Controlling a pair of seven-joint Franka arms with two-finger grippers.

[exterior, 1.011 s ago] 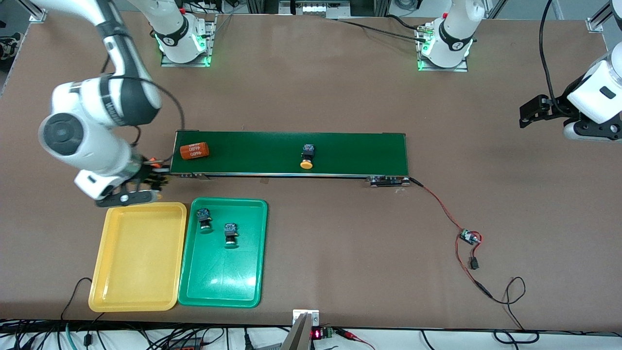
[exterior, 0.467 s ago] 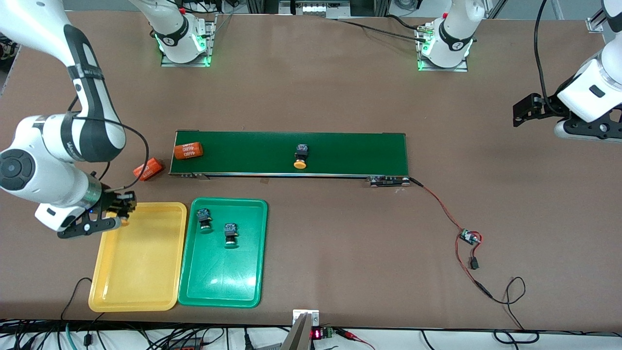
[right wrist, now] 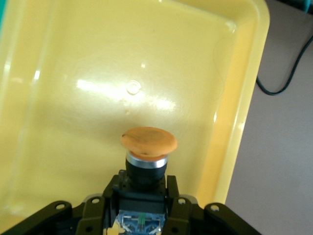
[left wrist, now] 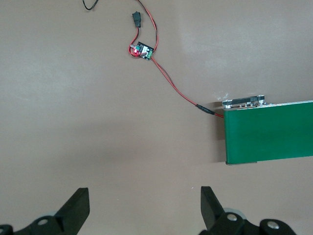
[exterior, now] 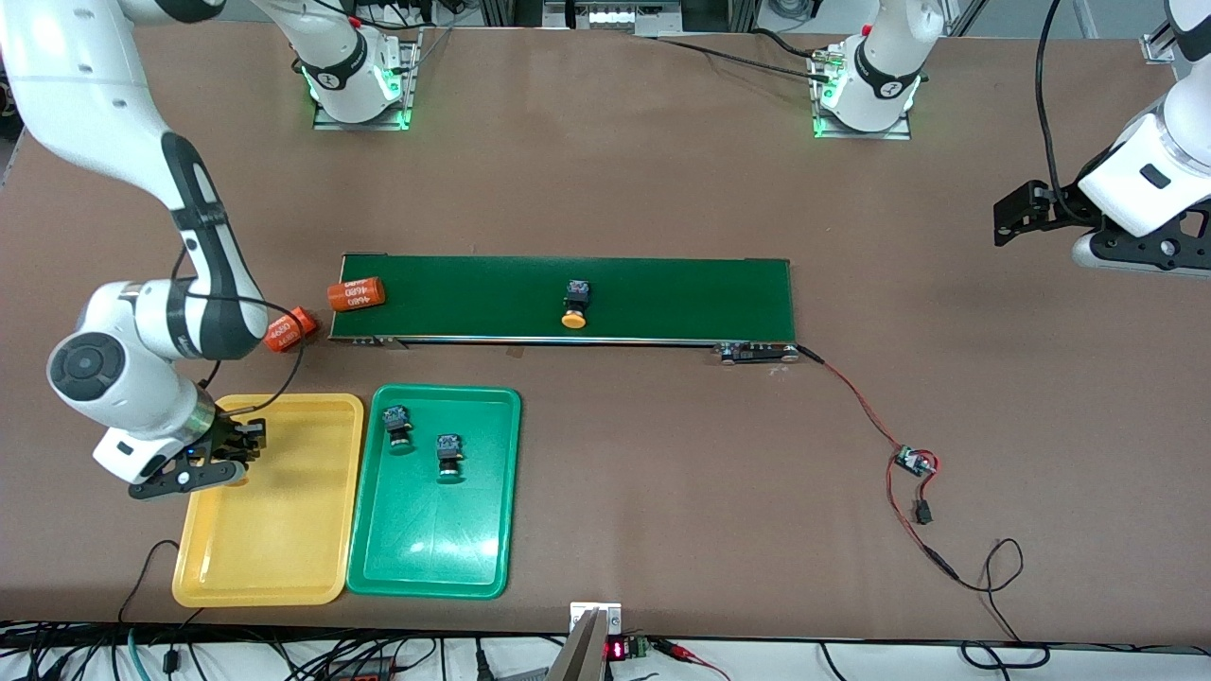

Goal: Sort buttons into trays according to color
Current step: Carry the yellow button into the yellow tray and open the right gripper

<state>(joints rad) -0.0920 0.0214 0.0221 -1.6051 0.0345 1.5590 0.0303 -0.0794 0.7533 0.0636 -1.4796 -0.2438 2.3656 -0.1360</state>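
Placing step, judged: over shallow yellow plastic tray (exterior: 284, 530), right gripper (exterior: 248, 445) clamped on dark-bodied push-button with orange cap (right wrist: 148, 147). Next: lower, release inside tray. Left gripper (left wrist: 142, 213) waiting, fingers apart, off conveyor end.

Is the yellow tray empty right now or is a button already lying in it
Empty. The yellow tray shows bare floor; the right gripper holds an orange-capped button above it.
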